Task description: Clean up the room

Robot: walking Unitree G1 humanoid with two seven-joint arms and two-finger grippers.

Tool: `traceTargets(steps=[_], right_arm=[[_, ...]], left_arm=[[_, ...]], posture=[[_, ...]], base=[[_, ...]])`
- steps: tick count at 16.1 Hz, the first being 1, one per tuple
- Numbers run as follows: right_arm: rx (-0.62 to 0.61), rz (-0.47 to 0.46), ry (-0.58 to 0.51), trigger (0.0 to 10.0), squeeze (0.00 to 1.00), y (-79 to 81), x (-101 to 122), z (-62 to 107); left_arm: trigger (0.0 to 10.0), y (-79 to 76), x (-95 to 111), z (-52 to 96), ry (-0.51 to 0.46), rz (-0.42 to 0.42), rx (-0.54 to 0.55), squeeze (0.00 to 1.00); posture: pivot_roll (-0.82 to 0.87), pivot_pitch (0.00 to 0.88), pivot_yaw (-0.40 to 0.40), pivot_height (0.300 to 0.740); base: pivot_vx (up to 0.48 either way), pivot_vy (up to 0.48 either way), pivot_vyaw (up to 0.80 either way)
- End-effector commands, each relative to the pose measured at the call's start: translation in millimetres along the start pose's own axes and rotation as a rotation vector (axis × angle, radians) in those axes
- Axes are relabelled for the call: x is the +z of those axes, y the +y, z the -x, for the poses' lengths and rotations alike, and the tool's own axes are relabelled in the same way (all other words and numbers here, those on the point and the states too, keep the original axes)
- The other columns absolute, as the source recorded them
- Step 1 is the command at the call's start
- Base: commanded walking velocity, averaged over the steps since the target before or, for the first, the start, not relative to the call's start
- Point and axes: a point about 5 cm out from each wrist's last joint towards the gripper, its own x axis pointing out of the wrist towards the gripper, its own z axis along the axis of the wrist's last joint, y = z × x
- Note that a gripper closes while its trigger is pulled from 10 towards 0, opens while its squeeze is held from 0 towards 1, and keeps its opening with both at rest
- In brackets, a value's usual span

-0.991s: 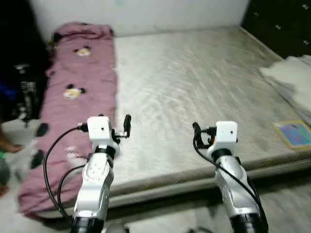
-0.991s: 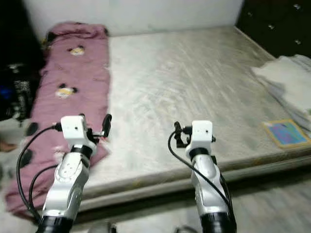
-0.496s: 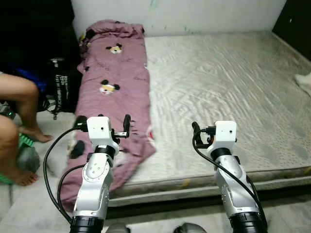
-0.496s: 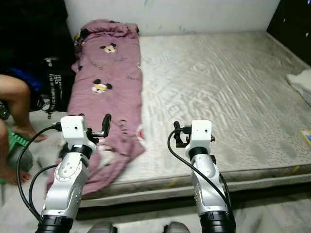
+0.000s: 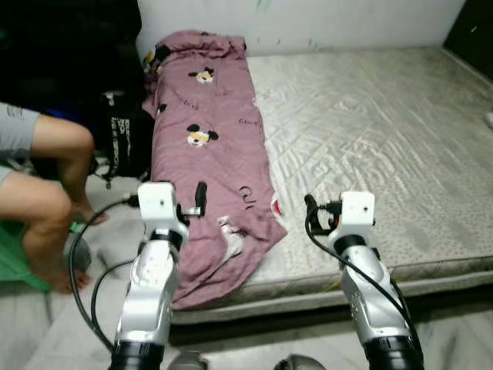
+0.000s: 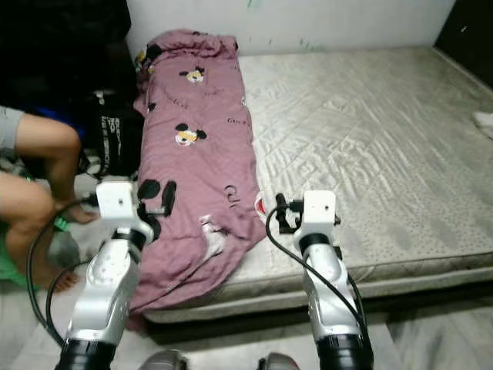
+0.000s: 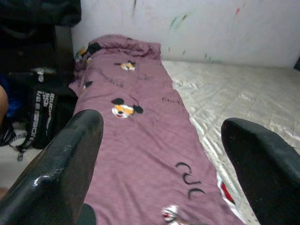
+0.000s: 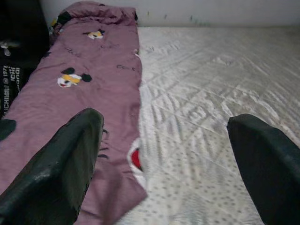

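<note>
A mauve blanket (image 5: 208,146) printed with cartoon mice lies along the left side of a bare grey mattress (image 5: 370,131). Its near end droops over the mattress's front left corner. My left gripper (image 5: 199,202) is held up in front of that drooping end, open and holding nothing. In the left wrist view, the black fingers (image 7: 70,154) stand wide apart, with the blanket (image 7: 136,140) beyond them. My right gripper (image 5: 311,212) is raised before the mattress's front edge, just right of the blanket's corner. It is open too, and its fingers (image 8: 70,159) are spread over the blanket and the mattress (image 8: 206,93).
A person sits at the left beside the bed, bare legs (image 5: 46,200) on the floor, on something green (image 5: 15,262). A black bag (image 5: 123,142) leans between the person and the bed. A white wall (image 5: 308,19) runs behind the mattress. A white item (image 5: 489,119) shows at the far right edge.
The camera has swung left, so the blanket now sits near the middle and the person's legs show more. Both grippers hold the same raised pose.
</note>
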Motion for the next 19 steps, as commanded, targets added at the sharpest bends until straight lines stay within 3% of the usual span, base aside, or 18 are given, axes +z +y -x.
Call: traceTargets(steps=[1,2,8,10,19], right_arm=[[0.014,-0.013,-0.010,10.0,0.00,6.6,3.6,-2.1],[0.014,-0.012,-0.011,10.0,0.00,6.7,3.8,-2.2],[0.020,-0.010,-0.014,10.0,0.00,7.3,4.0,-1.8],[0.025,-0.008,-0.013,10.0,0.00,8.3,4.0,-1.7],[0.006,-0.007,-0.014,10.0,0.00,6.0,3.9,-1.5]], left_arm=[[10.0,6.3,-1.8,1.4,0.009,0.004,0.021,0.00],[10.0,5.2,0.6,0.9,-0.007,-0.024,0.017,0.00],[10.0,0.6,3.7,2.0,-0.028,0.006,-0.048,0.00],[10.0,-2.7,4.6,2.5,-0.035,0.001,-0.072,0.00],[10.0,-3.3,3.4,2.9,-0.030,0.008,-0.082,0.00]], posture=[[0.00,0.042,0.008,0.740],[0.00,0.043,0.007,0.740],[0.00,0.046,0.008,0.740],[0.00,0.046,0.009,0.740],[0.00,0.046,0.009,0.740]], base=[[0.000,0.480,0.00],[0.000,0.000,0.00],[0.000,0.000,0.00],[0.000,0.000,0.80],[0.324,0.000,0.00]])
